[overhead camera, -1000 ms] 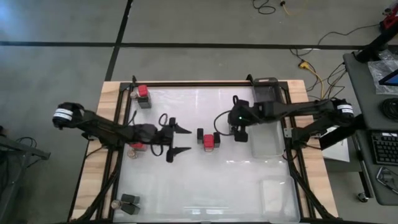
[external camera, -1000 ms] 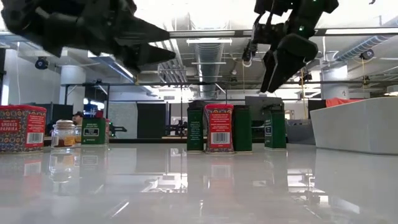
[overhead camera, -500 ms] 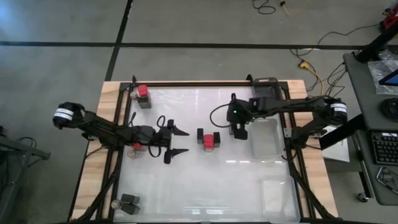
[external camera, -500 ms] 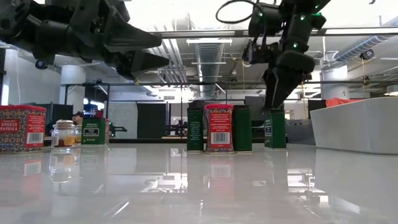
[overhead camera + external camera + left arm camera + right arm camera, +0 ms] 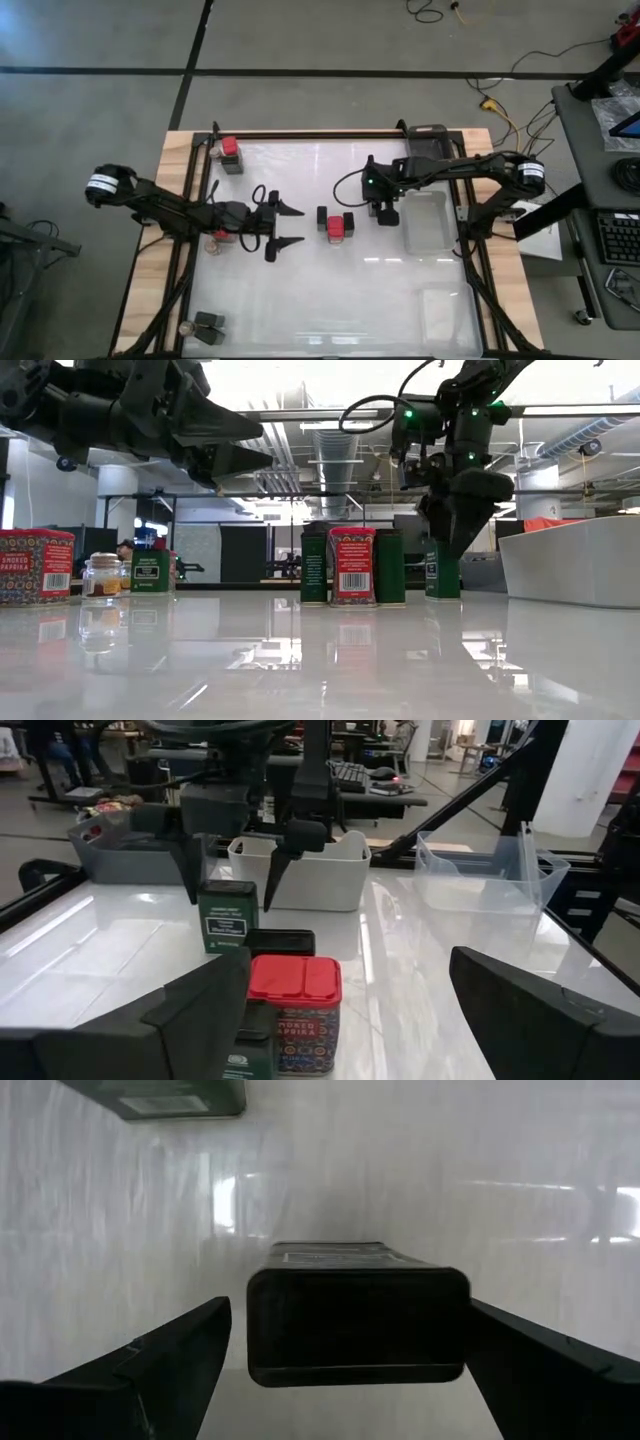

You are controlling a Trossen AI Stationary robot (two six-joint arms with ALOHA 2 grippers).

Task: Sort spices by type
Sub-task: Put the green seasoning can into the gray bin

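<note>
The right gripper (image 5: 386,213) is seen above a dark tin (image 5: 356,1323) right of the table's (image 5: 330,300) middle, pointed straight down. Its fingers (image 5: 170,1355) are spread wide, one on each side of the tin, and no contact can be made out; nothing is held. In the low view the gripper (image 5: 452,535) is hung just over that tin (image 5: 441,570), though whether the tips are touching it is hard to tell there.

The left gripper (image 5: 285,225) is held left of the middle, fingers wide apart and empty, aimed toward the centre cluster. That cluster is made up of a red tin (image 5: 336,229) with dark tins (image 5: 322,217) pressed against it on either side; from the left wrist the red tin (image 5: 294,1012) is seen near, with the lone dark tin (image 5: 227,917) farther off under the right arm.

At the far left corner a red tin (image 5: 230,150) is parked beside a small jar (image 5: 214,151). Another red tin (image 5: 220,238) is partly hidden under the left arm. At the near left corner a dark block (image 5: 209,325) and a jar (image 5: 185,327) are set together.

Clear trays (image 5: 428,220) are placed along the right side, one just beside the right gripper, another (image 5: 440,310) nearer.
</note>
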